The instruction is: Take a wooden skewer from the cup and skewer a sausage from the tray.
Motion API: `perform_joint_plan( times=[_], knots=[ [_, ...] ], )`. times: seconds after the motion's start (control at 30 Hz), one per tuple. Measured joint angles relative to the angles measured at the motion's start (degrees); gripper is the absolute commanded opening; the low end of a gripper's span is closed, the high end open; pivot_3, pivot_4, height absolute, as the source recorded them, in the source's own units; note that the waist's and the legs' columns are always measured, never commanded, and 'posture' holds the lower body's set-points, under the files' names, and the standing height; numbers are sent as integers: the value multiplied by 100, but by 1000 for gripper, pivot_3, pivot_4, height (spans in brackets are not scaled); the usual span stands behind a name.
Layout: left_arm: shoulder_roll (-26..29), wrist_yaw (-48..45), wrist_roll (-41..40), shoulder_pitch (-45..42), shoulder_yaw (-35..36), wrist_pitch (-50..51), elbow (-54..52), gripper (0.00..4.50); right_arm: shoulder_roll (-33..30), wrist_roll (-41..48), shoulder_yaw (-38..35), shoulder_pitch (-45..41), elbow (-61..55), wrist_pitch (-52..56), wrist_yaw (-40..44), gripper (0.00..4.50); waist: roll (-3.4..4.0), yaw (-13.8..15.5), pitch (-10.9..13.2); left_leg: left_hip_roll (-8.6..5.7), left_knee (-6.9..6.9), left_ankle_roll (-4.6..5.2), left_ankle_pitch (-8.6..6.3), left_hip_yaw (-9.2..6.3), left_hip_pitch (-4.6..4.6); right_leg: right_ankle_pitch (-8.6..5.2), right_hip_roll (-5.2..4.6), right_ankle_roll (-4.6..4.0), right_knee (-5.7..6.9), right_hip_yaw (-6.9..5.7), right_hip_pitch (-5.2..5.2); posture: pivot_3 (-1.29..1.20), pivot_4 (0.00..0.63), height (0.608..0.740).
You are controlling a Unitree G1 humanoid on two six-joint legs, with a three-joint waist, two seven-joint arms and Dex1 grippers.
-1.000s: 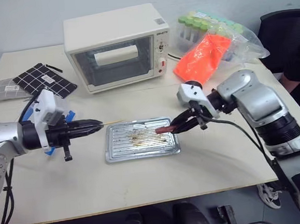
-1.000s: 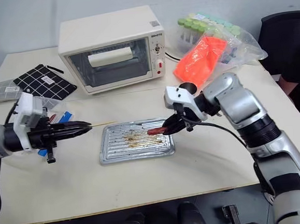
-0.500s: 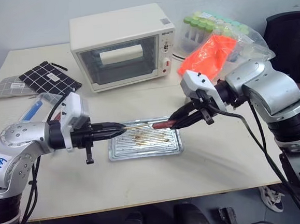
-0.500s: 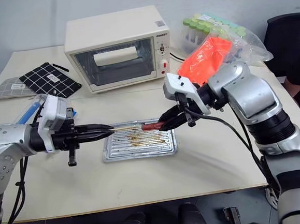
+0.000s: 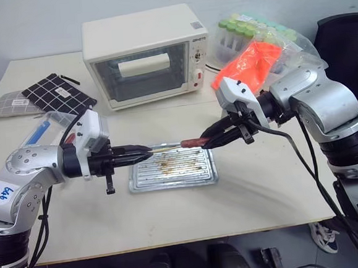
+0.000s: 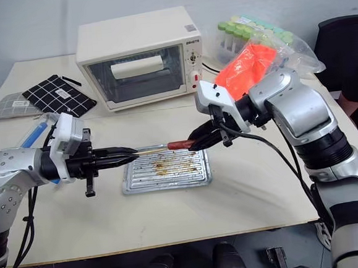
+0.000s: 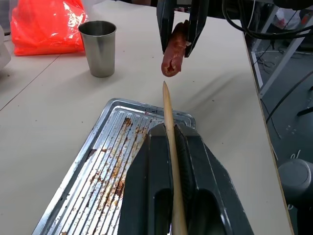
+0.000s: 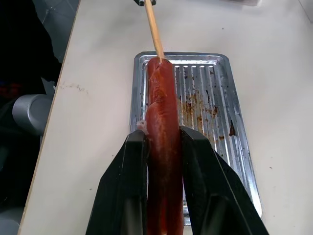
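Wooden skewer (image 7: 168, 128) is thin and snappable, clenched near its base in the left gripper (image 5: 144, 153) — its tip points at the soft, greasy sausage (image 8: 161, 132) that the right gripper (image 8: 163, 142) grips mid-length above the tray (image 5: 208, 175) — push straight along the axis.

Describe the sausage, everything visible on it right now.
The sausage is slim, reddish-brown and glossy, with a lengthwise crease in its skin. The right claw is shut on it, one black finger on each side, holding it in the air above the tray. Its free end points at the tip of the wooden skewer held in the left claw; whether the tip has entered the end yet is unclear.
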Motion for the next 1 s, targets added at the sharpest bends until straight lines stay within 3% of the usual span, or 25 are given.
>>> perform_joint_plan(
  times=[1.0],
  knots=[
    [105,-229,35,-341,-147,0,114,0,-1,-17,2,14,46,-180,-18,970,0,-1,0,0,0,0,0,0,0,0,0,0,2,0,0,0,150,740]
  ],
)
